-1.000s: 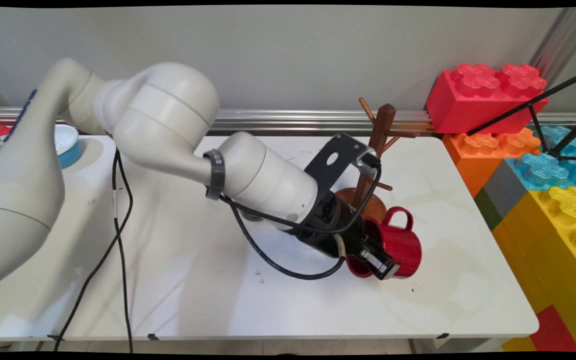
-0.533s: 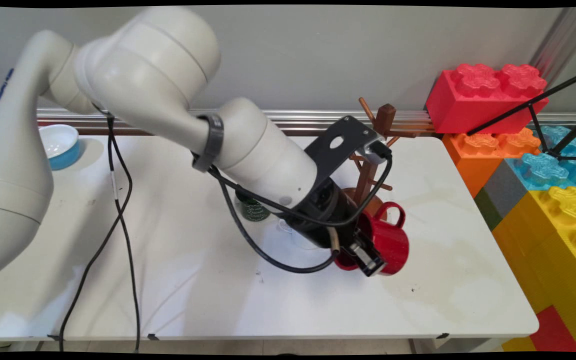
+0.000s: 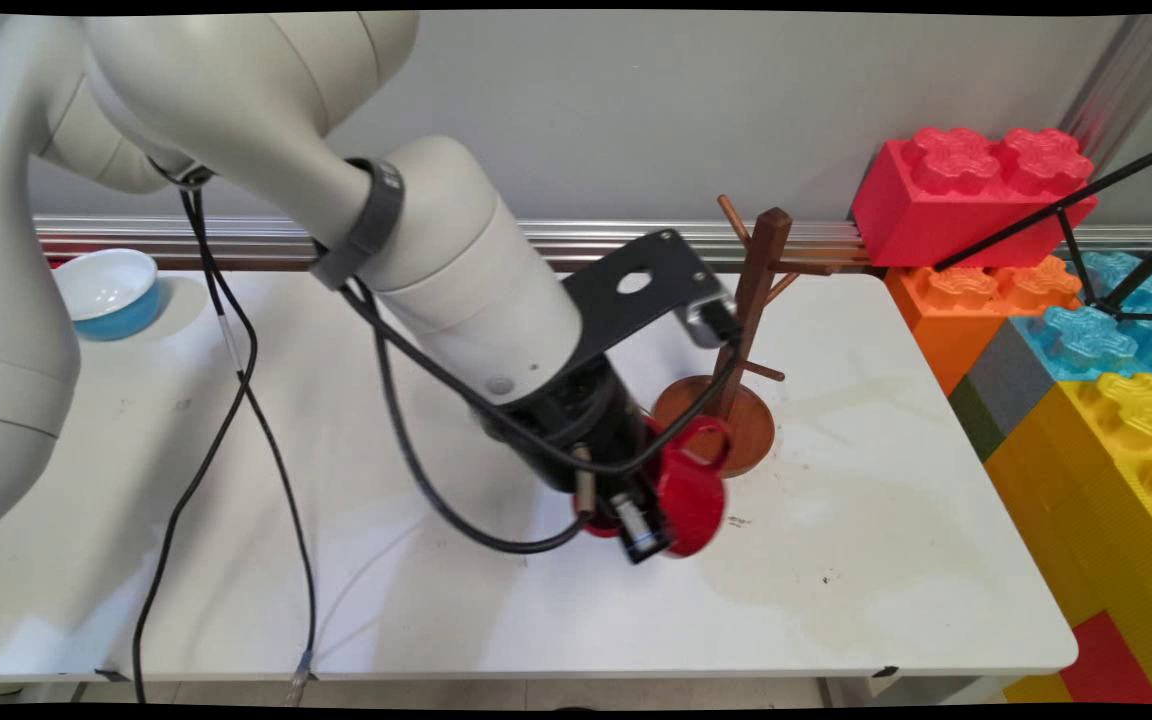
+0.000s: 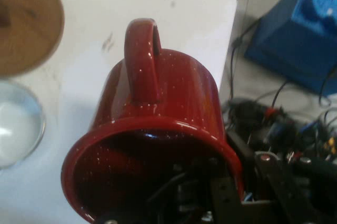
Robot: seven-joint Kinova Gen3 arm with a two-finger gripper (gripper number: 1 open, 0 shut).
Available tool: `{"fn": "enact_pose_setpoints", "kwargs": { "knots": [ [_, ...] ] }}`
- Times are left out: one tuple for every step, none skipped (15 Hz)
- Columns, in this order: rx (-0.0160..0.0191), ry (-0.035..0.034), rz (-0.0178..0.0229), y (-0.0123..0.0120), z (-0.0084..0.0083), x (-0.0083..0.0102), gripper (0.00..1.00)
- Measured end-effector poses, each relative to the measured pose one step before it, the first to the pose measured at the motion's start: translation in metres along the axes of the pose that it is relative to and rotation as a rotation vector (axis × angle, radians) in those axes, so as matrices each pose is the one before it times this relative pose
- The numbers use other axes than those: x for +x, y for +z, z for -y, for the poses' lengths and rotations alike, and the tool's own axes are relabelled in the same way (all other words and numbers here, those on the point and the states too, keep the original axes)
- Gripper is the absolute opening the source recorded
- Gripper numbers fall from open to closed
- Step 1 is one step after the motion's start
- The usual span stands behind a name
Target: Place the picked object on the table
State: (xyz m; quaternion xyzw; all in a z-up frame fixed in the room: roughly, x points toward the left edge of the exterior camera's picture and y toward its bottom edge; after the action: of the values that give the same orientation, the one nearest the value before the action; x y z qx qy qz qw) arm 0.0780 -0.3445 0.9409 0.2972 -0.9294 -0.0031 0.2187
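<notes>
Beside wooden mug tree (image 3: 736, 380), end effector (image 3: 636, 525) pinching red mug (image 3: 688, 497) rim; no writing legible.

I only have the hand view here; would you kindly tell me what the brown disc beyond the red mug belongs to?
Observer: It is the base of a wooden mug tree, an upright post whose pegs are all bare.
Operator: Thank you. Is the handle near a peg?
Observer: No. The mug is held low in the fingers, in front of the base and below every peg.
Operator: Is anything else out there?
Observer: A blue bowl stands at the far left corner of the table.
</notes>
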Motion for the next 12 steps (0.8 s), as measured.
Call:
{"fn": "enact_pose_setpoints", "kwargs": {
  "knots": [
    [0.01359, 0.00956, 0.02872, -0.00211, 0.00033, -0.00328, 0.00],
    [0.01003, 0.00774, 0.01949, -0.00081, 0.00077, -0.00226, 0.00],
    [0.01699, 0.01267, 0.03271, -0.00090, 0.00138, -0.00421, 0.00],
    [0.01494, 0.01054, 0.02801, 0.00033, 0.00142, -0.00385, 0.00],
    [0.01716, 0.01230, 0.03233, 0.00141, 0.00174, -0.00445, 0.00],
    [0.01651, 0.01189, 0.03089, 0.00231, 0.00160, -0.00413, 0.00],
    [0.01326, 0.00960, 0.02644, 0.00309, 0.00130, -0.00307, 0.00],
    [0.01511, 0.01160, 0.02848, 0.00425, 0.00156, -0.00300, 0.00],
    [0.01418, 0.01253, 0.02772, 0.00511, 0.00114, -0.00196, 0.00],
    [0.01203, 0.01165, 0.02361, 0.00519, 0.00057, -0.00077, 0.00],
    [0.00740, 0.00593, 0.01458, 0.00346, 0.00023, -0.00017, 0.00],
    [0.01022, 0.00769, 0.02200, 0.00571, 0.00014, 0.00025, 0.00]
  ]
}}
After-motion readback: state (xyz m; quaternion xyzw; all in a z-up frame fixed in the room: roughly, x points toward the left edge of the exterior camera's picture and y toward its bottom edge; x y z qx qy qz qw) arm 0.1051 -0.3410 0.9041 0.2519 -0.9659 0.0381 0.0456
